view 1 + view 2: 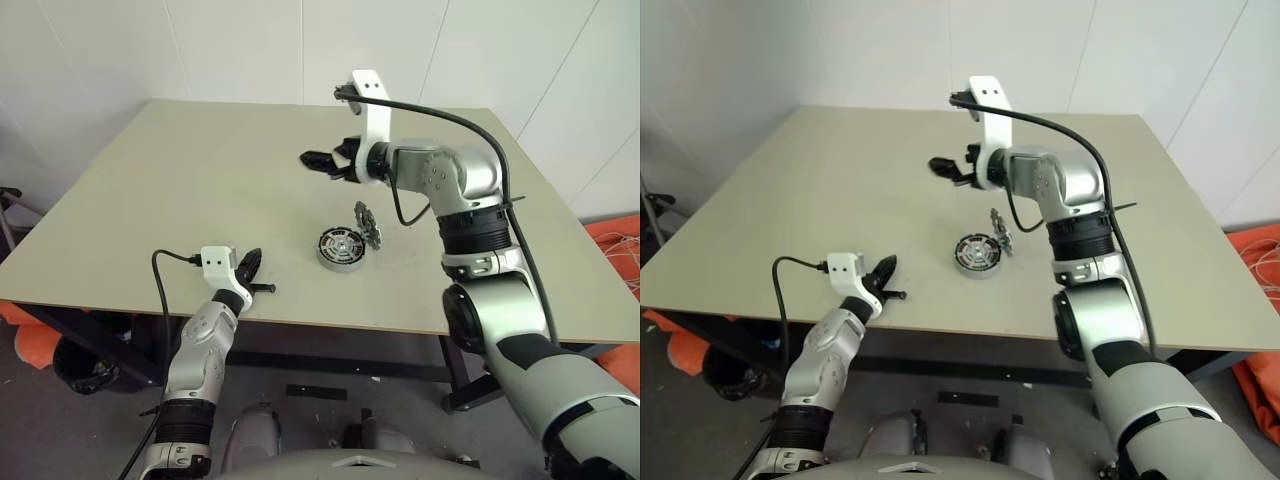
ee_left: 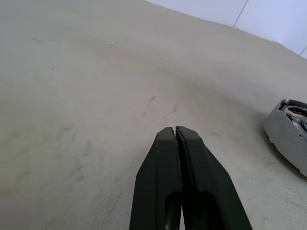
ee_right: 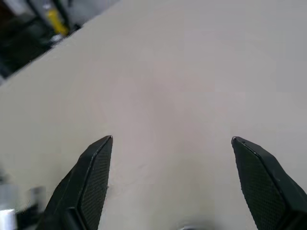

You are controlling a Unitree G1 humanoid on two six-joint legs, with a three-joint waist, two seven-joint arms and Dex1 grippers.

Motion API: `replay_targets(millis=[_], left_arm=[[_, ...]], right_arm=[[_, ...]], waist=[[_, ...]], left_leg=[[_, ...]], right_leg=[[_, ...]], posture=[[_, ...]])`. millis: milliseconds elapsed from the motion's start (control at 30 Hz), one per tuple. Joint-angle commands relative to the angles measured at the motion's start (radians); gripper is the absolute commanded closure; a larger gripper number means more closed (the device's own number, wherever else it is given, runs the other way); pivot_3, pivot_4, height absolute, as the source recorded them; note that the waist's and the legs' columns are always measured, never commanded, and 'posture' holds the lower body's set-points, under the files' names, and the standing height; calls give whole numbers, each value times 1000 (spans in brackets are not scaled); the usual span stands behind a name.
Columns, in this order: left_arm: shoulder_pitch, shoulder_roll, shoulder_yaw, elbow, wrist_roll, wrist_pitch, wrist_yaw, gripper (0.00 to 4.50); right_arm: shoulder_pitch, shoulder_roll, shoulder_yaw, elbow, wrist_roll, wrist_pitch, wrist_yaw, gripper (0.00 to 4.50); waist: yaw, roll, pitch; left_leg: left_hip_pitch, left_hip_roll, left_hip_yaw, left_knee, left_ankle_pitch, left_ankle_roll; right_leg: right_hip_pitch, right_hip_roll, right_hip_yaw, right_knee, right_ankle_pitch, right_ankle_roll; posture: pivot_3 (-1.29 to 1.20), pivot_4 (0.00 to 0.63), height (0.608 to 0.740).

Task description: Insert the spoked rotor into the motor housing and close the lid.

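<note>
Broadly, the worktop [image 1: 180,190] is a pale beige board with a plain matte face, set before white wall panels; dark table legs and some orange material [image 1: 615,245] show below and beside its edges. Most of the board lies bare, with wide open room on the robot's left half and toward the far edge. The motor housing [image 1: 341,248] sits flat near the front middle of the worktop, copper windings showing around a silver hub, well inside the near edge. Just beside it on the robot's right, a small dark spoked part [image 1: 368,225], probably the rotor, stands tilted on edge, touching or nearly touching the housing's rim; which one is hard to tell. The left gripper [image 1: 254,272] hovers low at the near edge of the board, its fingers [image 2: 189,158] pressed together on nothing, well apart from the housing. The right gripper [image 1: 318,161] hangs raised above the board beyond the housing, its fingers [image 3: 96,167] spread wide with only bare surface between them. No readable writing or labels appear anywhere.
</note>
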State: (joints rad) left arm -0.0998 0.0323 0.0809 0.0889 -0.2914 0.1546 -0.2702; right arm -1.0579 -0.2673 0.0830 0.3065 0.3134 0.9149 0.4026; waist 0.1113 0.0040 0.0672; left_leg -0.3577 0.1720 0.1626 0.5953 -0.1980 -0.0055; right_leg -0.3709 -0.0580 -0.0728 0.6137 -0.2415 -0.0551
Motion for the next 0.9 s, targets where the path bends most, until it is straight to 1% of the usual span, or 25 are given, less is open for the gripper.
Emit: replay_targets(millis=[33, 67, 133, 267, 300, 367, 433, 733, 900], left_arm=[[-11, -2, 1, -24, -5, -9, 0, 4434], [-10, -2, 2, -25, -4, -11, 1, 4434], [-8, -2, 4, -28, -1, -15, 5, 4434], [-2, 1, 14, -40, 3, -29, 16, 4434], [-2, 2, 15, -41, 3, -29, 17, 4434], [-1, 4, 15, -43, 4, -29, 17, 4434], [-1, 7, 16, -44, 3, -27, 16, 4434], [-3, 15, 15, -45, 2, -19, 12, 4434], [-3, 18, 17, -45, 2, -18, 13, 4434]], right_arm=[[43, -59, 89, 62, -145, -272, 43, 31], [61, -75, 103, 90, -178, -322, 44, 31], [92, -107, 128, 137, -236, -417, 50, 31], [161, -149, 129, 189, -299, -510, 49, 31], [180, -156, 122, 194, -308, -516, 46, 200], [211, -167, 114, 195, -327, -535, 40, 636], [239, -170, 98, 178, -327, -521, 43, 1261], [374, -171, 55, -28, -312, -405, 57, 4432], [479, -152, 68, -183, -298, -382, 74, 4474]], waist=[[-4, 0, 0], [-4, 0, 0], [-8, 0, 0], [-12, 0, 0], [-13, 0, 0], [-15, 0, 0], [-17, 0, 0], [-15, 0, 0], [-15, 0, 0]], left_leg=[[0, 0, 0, 0, 0, 0], [0, 0, 0, 0, 0, 0], [-1, 0, 0, 0, 0, 0], [-2, 0, 0, 1, 0, 1], [-2, 0, 0, 1, -1, 1], [-2, 0, 0, 1, -1, 2], [-2, 0, 0, 1, -1, 2], [0, 0, 0, 2, -3, 6], [0, 0, 0, 1, -3, 6]], right_leg=[[0, 0, 0, 0, 1, -2], [-1, 0, 0, 1, 4, -6], [-1, 0, 0, 1, 4, -7], [-1, 0, 0, 1, 4, -8], [-1, 0, 0, 0, 4, -8], [-2, 0, 0, 0, 4, -8], [-2, 0, 0, 1, 4, -8], [0, 0, 0, 1, 4, -8], [0, 0, 0, 1, 4, -8]], posture=[[0, 0, 740], [0, 0, 740], [0, 0, 740], [0, 0, 740], [0, 0, 740], [0, 0, 740], [0, 0, 740], [0, 0, 740], [0, 0, 740]])
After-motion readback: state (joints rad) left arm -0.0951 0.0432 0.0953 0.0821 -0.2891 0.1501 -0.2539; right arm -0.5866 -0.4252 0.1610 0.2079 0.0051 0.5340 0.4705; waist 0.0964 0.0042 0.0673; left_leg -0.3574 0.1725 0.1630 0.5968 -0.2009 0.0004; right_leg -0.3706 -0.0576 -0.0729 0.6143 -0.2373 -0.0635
